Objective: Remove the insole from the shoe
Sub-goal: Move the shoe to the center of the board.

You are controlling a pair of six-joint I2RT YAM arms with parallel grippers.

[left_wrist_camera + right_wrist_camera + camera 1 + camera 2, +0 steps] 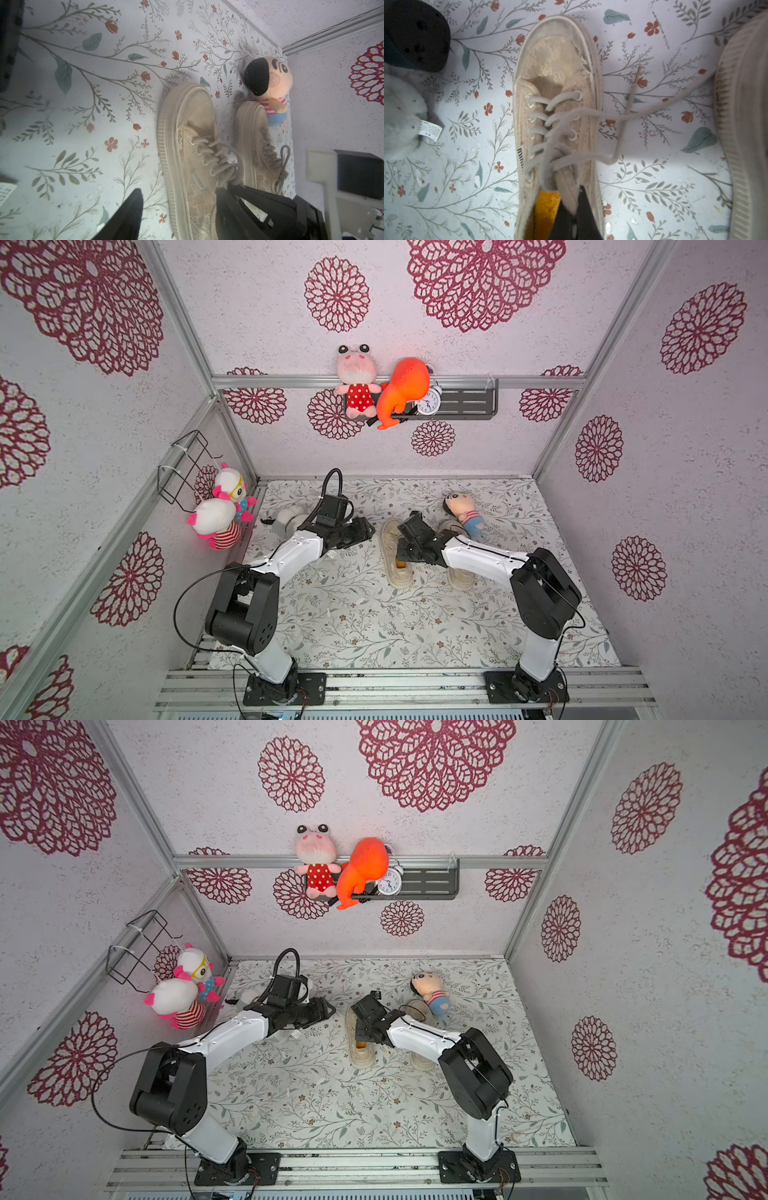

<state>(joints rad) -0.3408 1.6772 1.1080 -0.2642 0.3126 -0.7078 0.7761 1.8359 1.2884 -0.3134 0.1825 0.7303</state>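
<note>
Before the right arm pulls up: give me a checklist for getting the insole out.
1. The right gripper sits in the shoe opening: ok.
2. The right gripper is shut: ok.
3. The insole is actually pinched: cannot tell; it shows beside the gripper, not clearly in it.
4. The left gripper holds the shoe down: not ok; it is open beside the toe, not closed on it.
5. The lace is clear of the pull path: not ok; it is untied and a loop lies at the opening next to the right gripper.
</note>
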